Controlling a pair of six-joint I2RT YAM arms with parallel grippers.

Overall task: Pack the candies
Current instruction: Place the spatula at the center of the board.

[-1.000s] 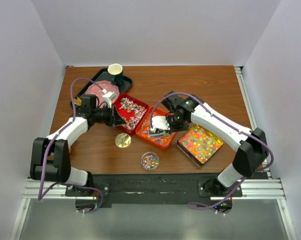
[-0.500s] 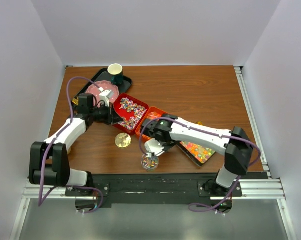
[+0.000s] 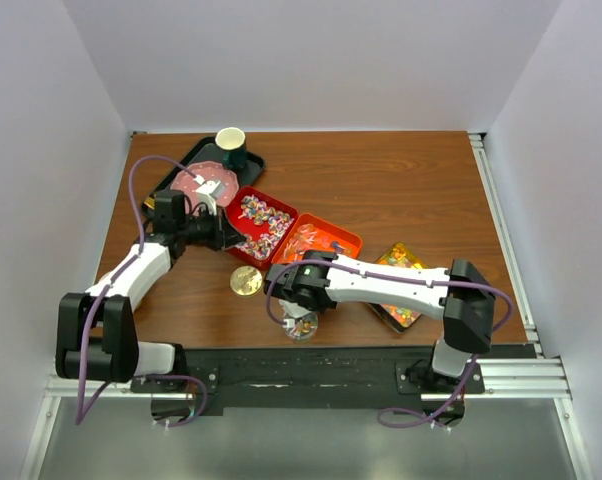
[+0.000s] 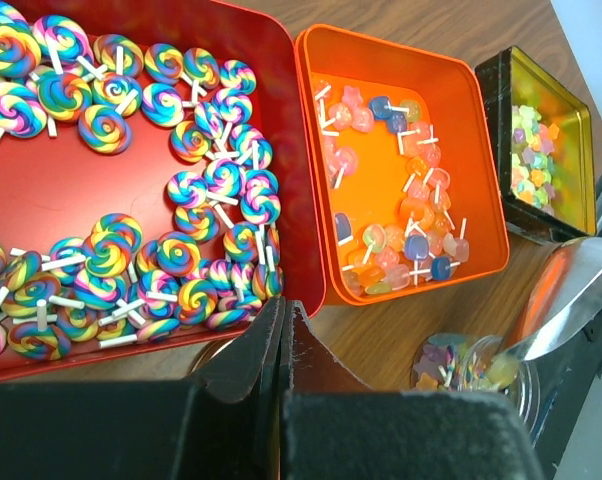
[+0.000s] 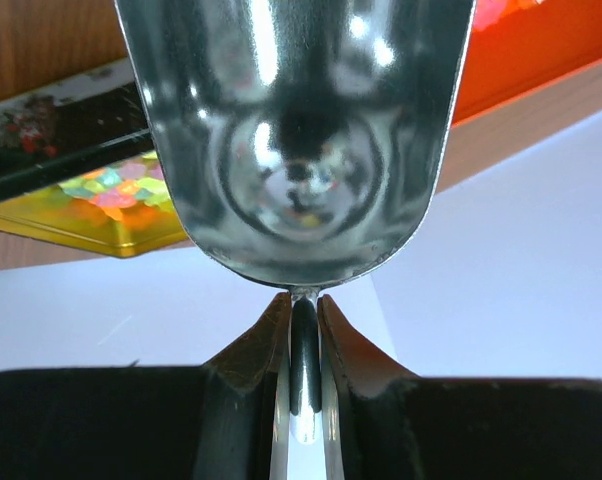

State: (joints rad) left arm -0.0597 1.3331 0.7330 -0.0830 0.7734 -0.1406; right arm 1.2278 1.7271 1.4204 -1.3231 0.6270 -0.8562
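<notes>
**Scoop tipped at the jar, trays full of sweets**

Print on the dark outer wall of the tin (image 4: 571,150): too blurred to read from the right wrist view.

Spread across four containers on the wooden table (image 3: 401,180), the candies (image 4: 411,215):
- In the red tray (image 4: 71,190), rainbow-swirl lollipops (image 4: 216,185) on white sticks, heaped along the far and near sides, with bare floor in between.
- In the orange tray (image 4: 381,55), right against the red one, a loose band of pink, blue and yellow pieces on short sticks.
- In the gold-lined tin, beyond the orange tray, small multicoloured jelly pieces (image 4: 531,150).
- In the clear round jar (image 3: 300,337) at the near table edge, a few mixed pieces.

Round gold lid (image 3: 246,281) flat on the wood, near the jar and apart from it.

At the far left, a black tray (image 3: 186,160) with a pink plate (image 3: 196,182) and a dark cup (image 3: 230,145).

Right gripper (image 5: 303,310): clamped on the thin handle of the silver scoop (image 5: 296,140), bowl tilted mouth-down at the jar's rim.

Left gripper (image 4: 284,320): pressed together at the red tray's near edge. Cannot tell whether the rim sits between the fingers.
</notes>
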